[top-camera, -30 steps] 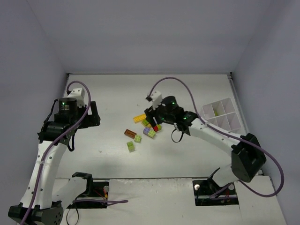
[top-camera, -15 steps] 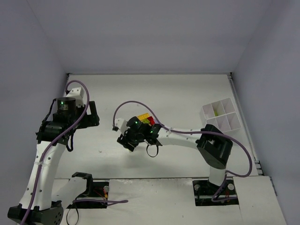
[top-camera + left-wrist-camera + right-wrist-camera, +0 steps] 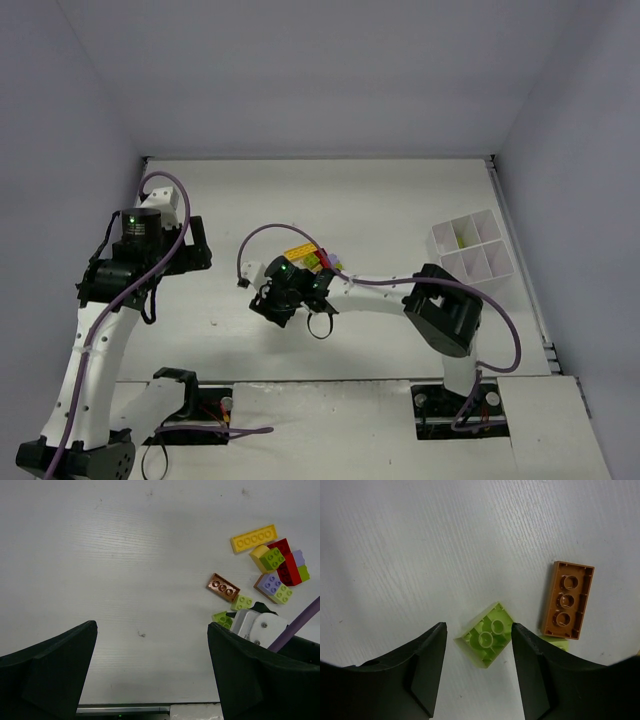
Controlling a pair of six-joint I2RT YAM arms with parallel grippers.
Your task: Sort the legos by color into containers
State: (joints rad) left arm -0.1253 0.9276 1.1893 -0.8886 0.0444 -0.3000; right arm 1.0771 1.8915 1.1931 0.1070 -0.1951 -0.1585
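Since a second ago my right claw (image 3: 479,632) has swung across the lego pile (image 3: 275,565) and now straddles, spread, an upturned lime green lego (image 3: 486,641) lying on the counter (image 3: 395,540), ready to pinch. The tray (image 3: 437,240) sits well apart, far right. My left claw (image 3: 151,630) hangs spread, empty.

White table (image 3: 400,200): legos (image 3: 272,567) clustered mid-table, brown brick (image 3: 568,600) underside up, white divided tray (image 3: 478,244) near right edge.
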